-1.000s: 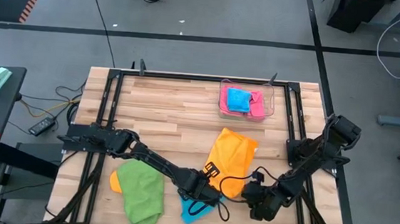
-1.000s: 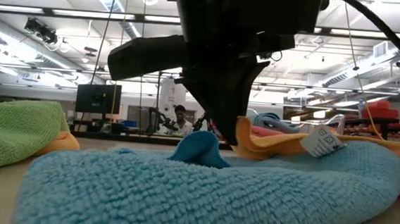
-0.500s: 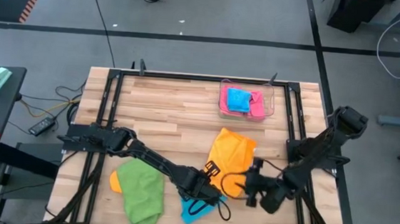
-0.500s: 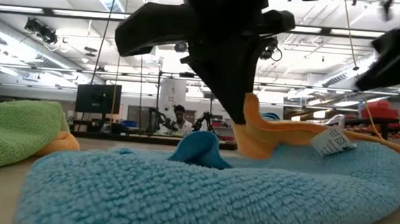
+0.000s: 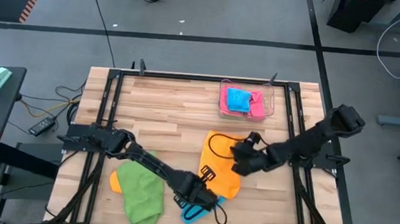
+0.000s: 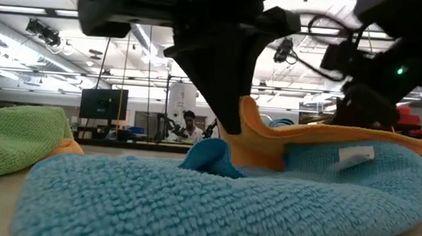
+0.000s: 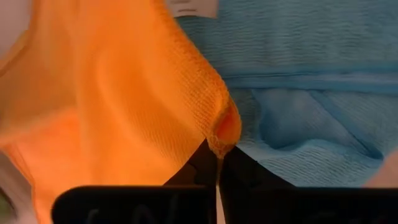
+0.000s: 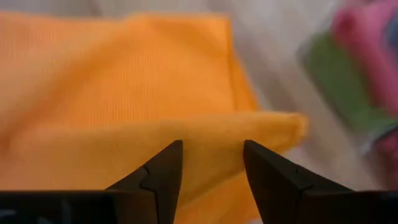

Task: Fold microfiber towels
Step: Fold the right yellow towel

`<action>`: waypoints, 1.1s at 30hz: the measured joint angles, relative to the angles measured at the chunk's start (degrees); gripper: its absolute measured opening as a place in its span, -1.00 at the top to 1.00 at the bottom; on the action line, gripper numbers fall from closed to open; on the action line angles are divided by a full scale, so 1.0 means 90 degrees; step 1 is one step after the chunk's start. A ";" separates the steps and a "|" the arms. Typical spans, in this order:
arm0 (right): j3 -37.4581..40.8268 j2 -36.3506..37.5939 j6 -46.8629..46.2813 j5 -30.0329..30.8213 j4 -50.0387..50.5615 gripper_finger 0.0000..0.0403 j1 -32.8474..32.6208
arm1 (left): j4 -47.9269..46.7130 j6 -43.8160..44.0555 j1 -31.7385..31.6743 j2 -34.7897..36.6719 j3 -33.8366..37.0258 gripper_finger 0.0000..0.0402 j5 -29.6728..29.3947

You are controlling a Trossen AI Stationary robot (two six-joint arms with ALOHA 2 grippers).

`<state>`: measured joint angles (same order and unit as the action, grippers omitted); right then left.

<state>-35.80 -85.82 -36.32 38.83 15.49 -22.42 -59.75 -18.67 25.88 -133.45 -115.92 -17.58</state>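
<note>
An orange towel point(image 5: 225, 180) lies near the table's middle front, partly over a sky-blue towel point(image 5: 193, 215) lying rumpled at the near edge. My left gripper point(image 5: 203, 193) is shut on the orange towel's near corner. My right gripper point(image 5: 236, 156) hangs open over the orange towel's far half. In the right wrist view its fingers point(image 8: 169, 163) stand on either side of a raised orange fold point(image 8: 205, 134); whether they touch it, I cannot tell. A green towel point(image 5: 142, 193) lies crumpled at the near left, on another orange cloth point(image 5: 114, 180). My left gripper pinches the orange towel's near corner point(image 7: 219, 134) between its two fingers, only a small tip of cloth showing between them. The fingers come from above, slanting steeply down. The corner is raised off the blue towel point(image 7: 298, 93), and the rest of the orange towel point(image 6: 268, 148) slopes down onto it.
A clear tray point(image 5: 271, 96) at the far right holds a blue and a pink cloth. Black frame rails run along the table's left and right sides. Bare wood shows across the far left half.
My right gripper has swung from the near right corner toward the table's middle and far side, and now hangs over the orange towel, its fingers still open. My left gripper has lifted the orange corner a little, and the towel has shifted slightly toward the left.
</note>
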 joint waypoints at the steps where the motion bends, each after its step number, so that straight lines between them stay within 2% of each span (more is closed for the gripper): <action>1: 0.0018 -0.0020 -0.0018 -0.0279 -0.0007 0.11 0.0091 | 0.0006 0.0098 -0.0021 0.0000 0.0000 0.93 -0.0002; 7: 0.0071 -0.0006 -0.0936 -0.1207 0.1324 0.16 0.0073 | -0.0026 0.0463 -0.0072 0.0000 0.0000 0.83 -0.0007; 13: 0.0069 0.0154 -0.1495 -0.1605 0.2164 0.25 -0.0350 | -0.0009 0.0456 -0.0070 0.0000 0.0000 0.95 -0.0015; 18: 0.0074 0.0889 -0.1511 -0.1374 0.2153 0.33 -0.0537 | -0.0005 0.0456 -0.0072 0.0000 0.0000 0.91 -0.0015; 22: 0.0074 0.1512 -0.1223 -0.0867 0.2070 0.37 -0.0524 | -0.0002 0.0447 -0.0077 0.0000 0.0000 0.81 -0.0015; 26: 0.0074 0.1692 -0.0713 -0.0475 0.2021 0.36 -0.0431 | 0.0030 0.0465 -0.0077 0.0006 0.0000 0.72 -0.0013; 33: 0.0197 0.1574 -0.0153 -0.0561 0.1451 0.28 -0.0176 | -0.0107 0.0890 -0.0031 0.0143 0.0010 0.25 0.0058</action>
<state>-34.03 -71.65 -37.69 33.78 28.55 -24.01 -60.71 -10.66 25.60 -132.16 -115.83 -17.06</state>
